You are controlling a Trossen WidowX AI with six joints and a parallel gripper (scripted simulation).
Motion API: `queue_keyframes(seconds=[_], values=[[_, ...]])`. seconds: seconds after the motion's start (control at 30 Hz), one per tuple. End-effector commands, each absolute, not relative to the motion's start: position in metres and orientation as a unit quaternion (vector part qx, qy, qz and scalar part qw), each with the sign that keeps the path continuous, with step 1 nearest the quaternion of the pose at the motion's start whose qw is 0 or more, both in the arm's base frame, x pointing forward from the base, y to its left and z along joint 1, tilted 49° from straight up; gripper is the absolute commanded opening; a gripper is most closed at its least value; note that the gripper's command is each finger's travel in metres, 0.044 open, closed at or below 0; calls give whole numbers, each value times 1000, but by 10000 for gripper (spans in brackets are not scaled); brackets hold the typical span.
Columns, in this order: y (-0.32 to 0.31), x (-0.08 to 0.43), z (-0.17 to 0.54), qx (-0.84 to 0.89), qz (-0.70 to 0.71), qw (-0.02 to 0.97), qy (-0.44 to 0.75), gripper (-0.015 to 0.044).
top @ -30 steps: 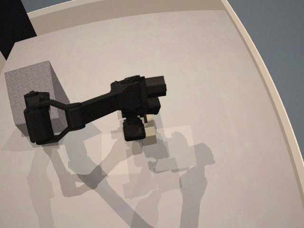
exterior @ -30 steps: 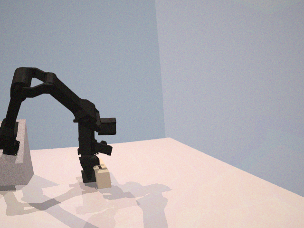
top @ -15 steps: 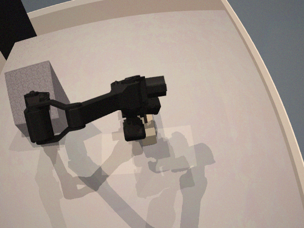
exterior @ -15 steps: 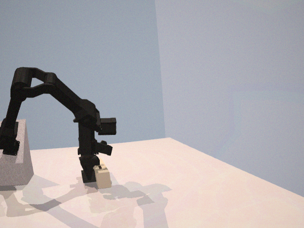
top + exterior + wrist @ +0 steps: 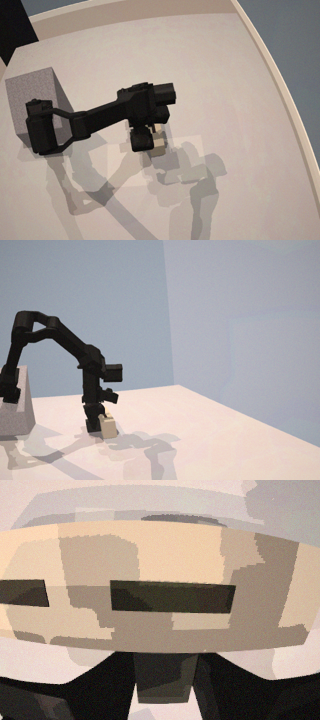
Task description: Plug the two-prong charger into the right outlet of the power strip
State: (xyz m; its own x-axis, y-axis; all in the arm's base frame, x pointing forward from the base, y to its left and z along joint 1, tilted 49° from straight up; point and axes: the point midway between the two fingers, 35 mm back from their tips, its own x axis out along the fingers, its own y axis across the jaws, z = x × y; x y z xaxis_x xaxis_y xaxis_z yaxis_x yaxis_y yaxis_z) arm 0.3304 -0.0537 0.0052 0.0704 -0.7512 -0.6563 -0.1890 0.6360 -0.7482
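The cream power strip (image 5: 158, 151) (image 5: 109, 429) (image 5: 180, 555) stands on the table just beside the gripper. In the wrist view it spans the picture, with one dark slot (image 5: 172, 597) near the middle and another dark slot (image 5: 22, 593) cut off by the left edge. My gripper (image 5: 93, 424) (image 5: 162, 643) is shut on the dark grey charger (image 5: 165, 680), low at the strip's side. The charger's top shows between the black fingers, close against the strip's lower edge in that view. Its prongs are hidden, and I cannot tell whether they touch the strip.
The speckled grey pedestal (image 5: 31, 90) (image 5: 15, 423) stands at the left by the arm's base. The pale table (image 5: 206, 77) (image 5: 206, 436) has a raised rim (image 5: 273, 67) at the back and right. Overlapping arm shadows fall across the table in front of the strip.
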Motion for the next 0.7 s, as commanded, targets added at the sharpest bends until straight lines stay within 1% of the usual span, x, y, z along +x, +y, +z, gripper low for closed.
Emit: queue_keyframes(seconds=[0.0,0.5,0.53,0.67], values=[[-51,338,7,-360,-224,645,636,0],[-51,338,7,-360,-224,645,636,0],[-54,330,5,-365,-222,634,645,0],[-54,330,5,-365,-222,634,645,0]])
